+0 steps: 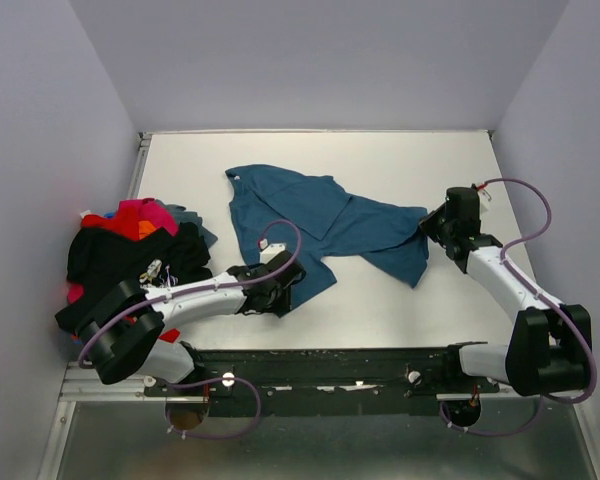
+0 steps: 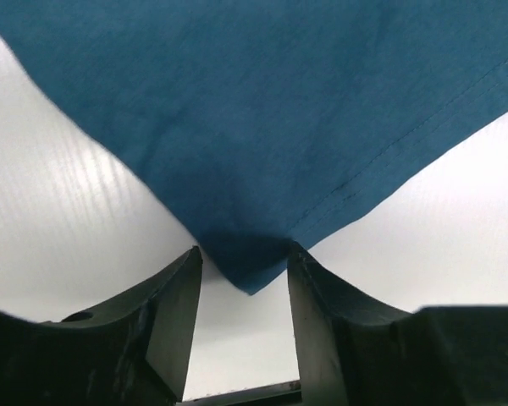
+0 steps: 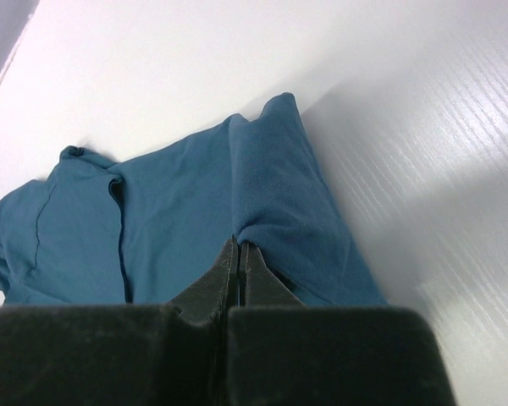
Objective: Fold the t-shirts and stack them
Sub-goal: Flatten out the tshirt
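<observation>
Nearest you, low in the overhead frame, your left claw [image 1: 283, 287] sits down at the white bench [image 1: 410, 300], right at the lower hem of the teal-blue t-shirt [image 1: 320, 215]. Its own wrist camera shows the two fingers [image 2: 173, 313] standing apart, a pointed corner of the cloth poking in between their tips and bare bench showing in the gap below it, so the claw is open rather than clamped. Farther up and toward the right of the frame, your right claw [image 1: 427, 228] is closed, fingers pressed together on a raised fold at the shirt's right-hand edge. The shirt itself lies rumpled across the centre of the bench, its collar toward the upper left and part of the body doubled over on itself. At the left edge of the frame, just beside the shirt, sits a heap of other t-shirts [image 1: 130, 250], black cloth in front with red, magenta and orange showing behind.
</observation>
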`<state>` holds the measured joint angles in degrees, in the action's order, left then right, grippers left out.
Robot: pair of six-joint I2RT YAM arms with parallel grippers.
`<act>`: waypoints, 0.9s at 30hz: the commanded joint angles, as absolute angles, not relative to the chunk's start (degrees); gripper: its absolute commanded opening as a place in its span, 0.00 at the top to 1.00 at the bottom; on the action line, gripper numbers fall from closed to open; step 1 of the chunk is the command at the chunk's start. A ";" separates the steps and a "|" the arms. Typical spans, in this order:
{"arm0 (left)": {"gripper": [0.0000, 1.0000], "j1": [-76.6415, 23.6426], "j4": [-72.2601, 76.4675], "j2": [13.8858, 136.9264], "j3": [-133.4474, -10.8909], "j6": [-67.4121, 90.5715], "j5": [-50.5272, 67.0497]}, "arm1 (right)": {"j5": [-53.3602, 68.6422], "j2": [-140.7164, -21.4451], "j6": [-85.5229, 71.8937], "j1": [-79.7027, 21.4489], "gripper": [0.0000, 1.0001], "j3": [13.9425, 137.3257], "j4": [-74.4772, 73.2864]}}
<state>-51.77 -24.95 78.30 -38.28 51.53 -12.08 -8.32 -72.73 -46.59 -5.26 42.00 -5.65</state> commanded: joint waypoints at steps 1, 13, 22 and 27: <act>0.62 -52.91 -21.63 82.96 -38.59 52.47 -12.65 | -9.40 -70.67 -45.97 -5.54 0.99 40.87 -4.31; 1.00 -46.69 -28.81 75.34 -47.18 43.25 -17.40 | -10.98 -69.43 -43.60 -5.71 0.99 41.04 -4.13; 1.00 -26.64 -44.01 64.34 -70.72 29.81 -14.41 | -15.64 -77.51 -34.73 -9.66 0.99 65.98 -18.53; 1.00 -19.79 -47.81 63.20 -78.57 25.67 -15.11 | -15.30 -75.77 -33.39 -20.54 0.99 67.42 -21.80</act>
